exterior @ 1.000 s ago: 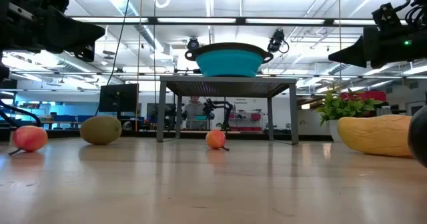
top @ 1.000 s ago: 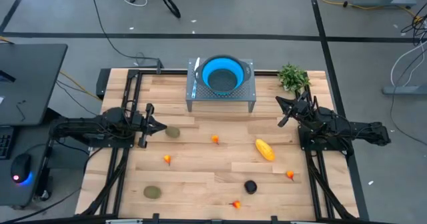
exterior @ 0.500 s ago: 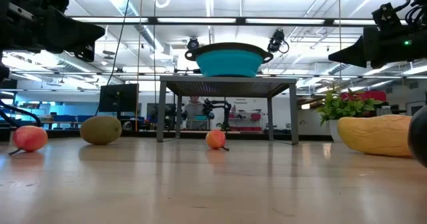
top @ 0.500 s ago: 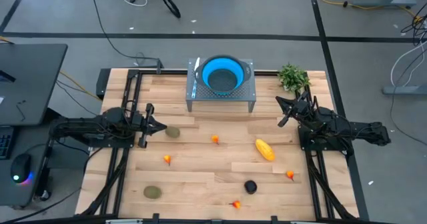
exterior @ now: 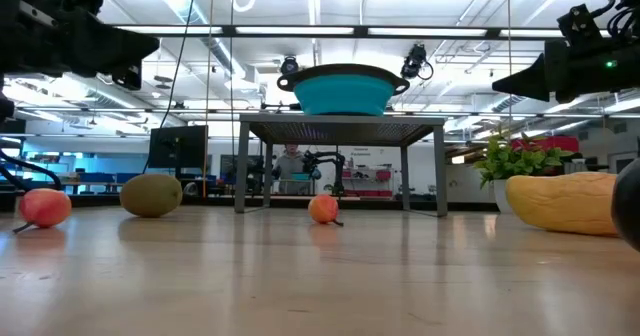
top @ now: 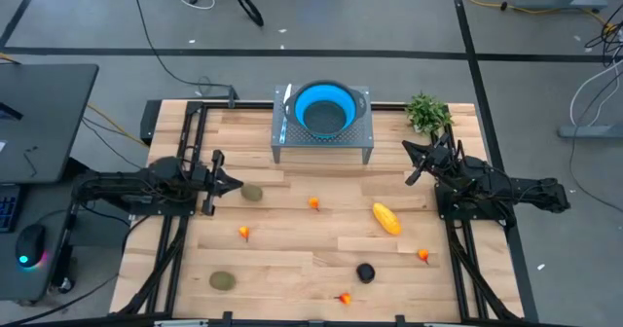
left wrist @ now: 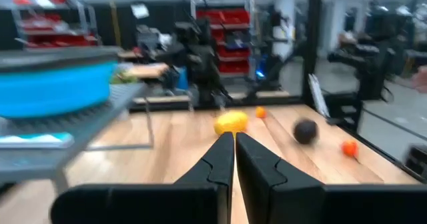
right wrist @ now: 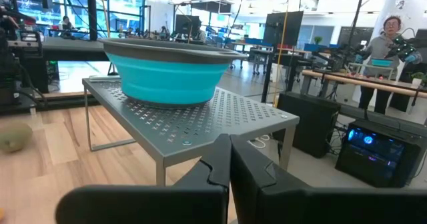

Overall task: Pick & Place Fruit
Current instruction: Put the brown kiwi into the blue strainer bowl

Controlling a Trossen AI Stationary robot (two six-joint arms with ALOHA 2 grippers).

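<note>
The yellow fruit (top: 386,218) lies in front and to the right of the rack (top: 323,144), its long axis slanting from near the rack's right leg toward the table's right front corner. One olive fruit (top: 252,193) sits just left of the rack, the other (top: 222,280) far forward-left; the black fruit (top: 365,272) and orange-red bits (top: 313,203) are scattered in front.

The low and wrist views show the blue bowl (exterior: 341,88) raised on the rack's legs; the overhead shows the black fruit.

The left gripper (top: 235,183) stretches level toward the rack, fingers pressed together, empty. The right gripper (top: 410,149) hangs beside the plant (top: 427,112), likewise closed and empty.
</note>
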